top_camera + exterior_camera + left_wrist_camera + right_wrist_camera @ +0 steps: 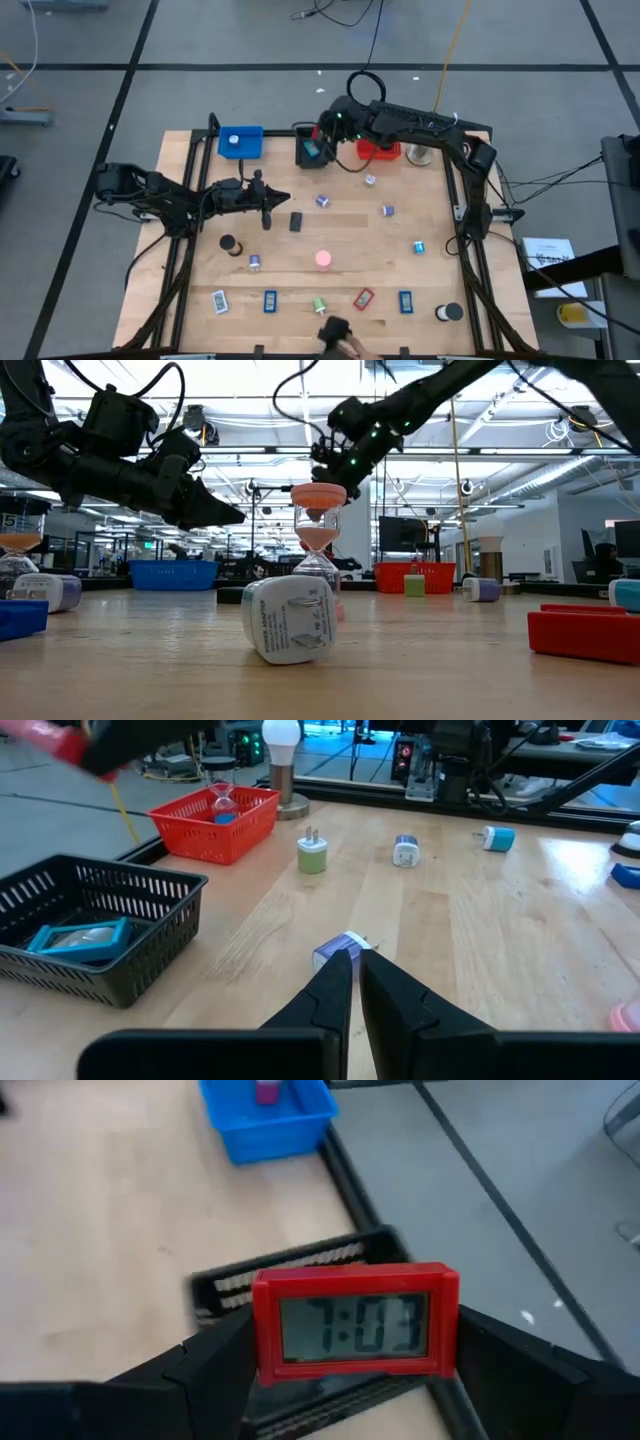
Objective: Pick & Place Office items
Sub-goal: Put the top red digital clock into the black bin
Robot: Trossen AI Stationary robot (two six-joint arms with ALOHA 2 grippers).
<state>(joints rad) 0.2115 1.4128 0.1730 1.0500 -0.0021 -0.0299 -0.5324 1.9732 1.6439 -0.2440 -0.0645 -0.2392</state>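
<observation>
To the left of the black basket [311, 150], the blue tray [241, 142] is seen at the table's far edge, and nearer the front from it the left gripper [268, 203] is held above the wood with its fingers [335, 990] pressed together and nothing between them. Just ahead of those fingertips a small purple-and-white plug [341, 950] is seen on the table. Directly over the black basket the right gripper [350, 1342] is held, its jaws spread wide and clamped on the two ends of a red digital clock [352, 1321]; the clock is kept upright, above the basket and clear of it. Inside the basket a teal-framed flat item [78, 936] is seen lying. To the right of the basket the red basket [214, 821] is placed, a small hourglass [221, 802] standing in it. In front of the basket, many other office items are scattered across the table, among them a pink hourglass [323, 260]
</observation>
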